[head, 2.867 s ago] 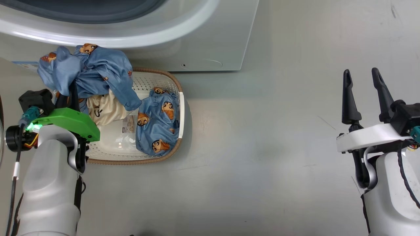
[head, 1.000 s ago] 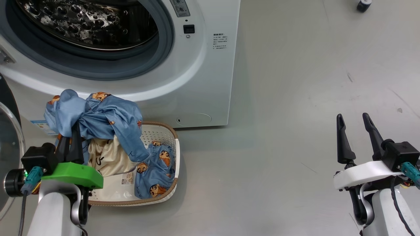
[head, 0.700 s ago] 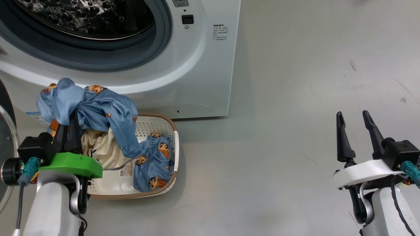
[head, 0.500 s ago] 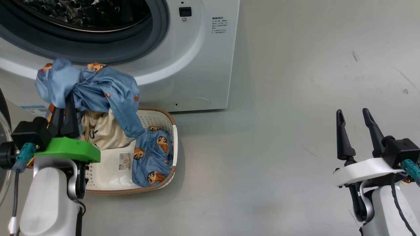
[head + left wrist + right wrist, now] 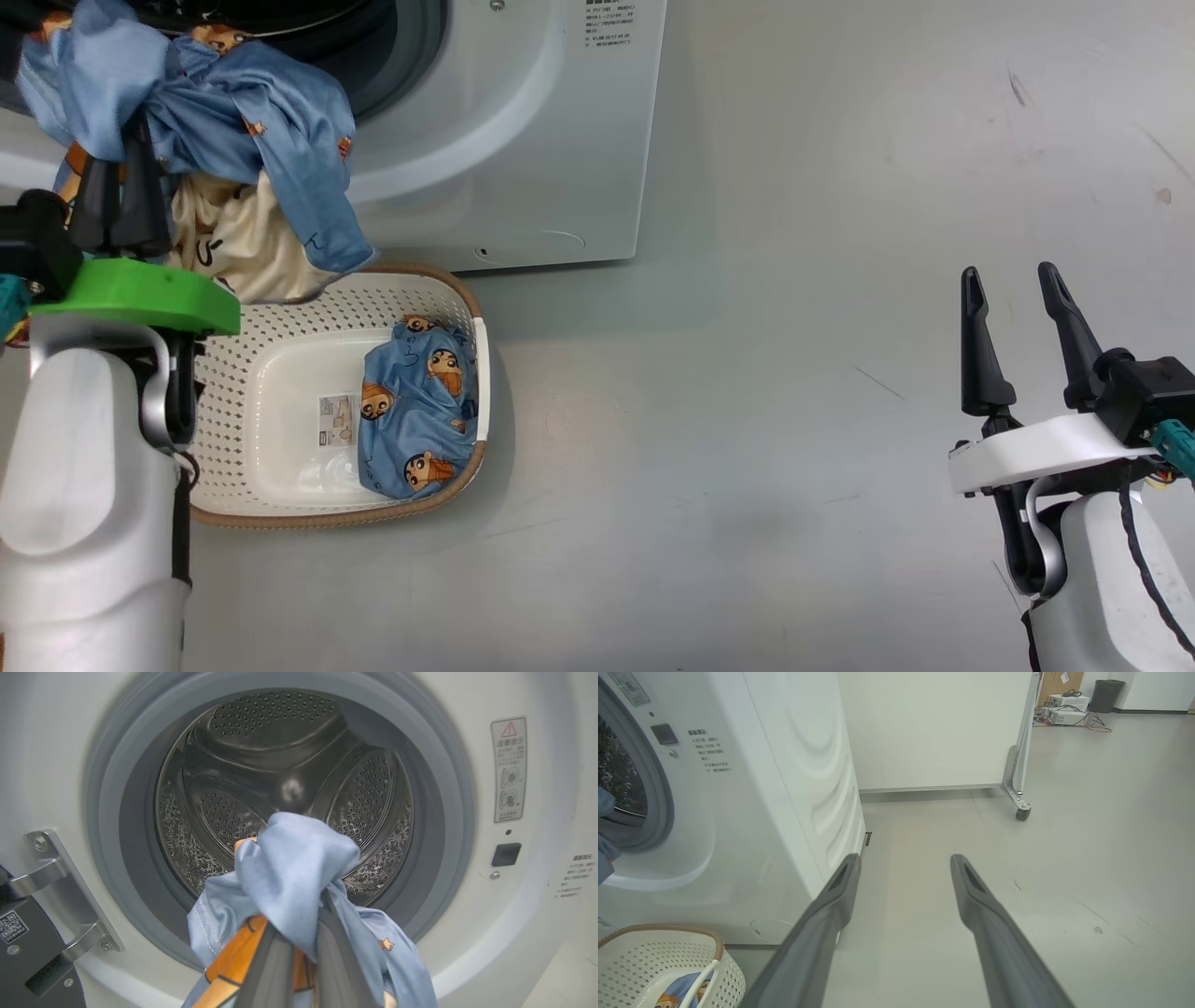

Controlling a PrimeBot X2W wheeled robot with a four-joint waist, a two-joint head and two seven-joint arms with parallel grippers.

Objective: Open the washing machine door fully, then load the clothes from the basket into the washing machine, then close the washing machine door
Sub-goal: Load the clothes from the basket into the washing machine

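The left gripper (image 5: pixel 117 166) pinches a soft, light bundle of clothes (image 5: pixel 219 103) at the washing machine (image 5: pixel 523 140) mouth. It looks floppy, so bunched folds should grip best. One garment (image 5: pixel 415 411) lies in the basket (image 5: pixel 280 518). The right gripper (image 5: pixel 1013 285) gapes empty.

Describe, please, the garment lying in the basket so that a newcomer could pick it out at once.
Start at the big white washing machine; on the floor before it stands the cream perforated basket with a brown rim. Inside, against its right wall, lies the garment, a crumpled light blue bundle printed with cartoon faces. Unlike the clothes held by the left gripper, it lies untouched.
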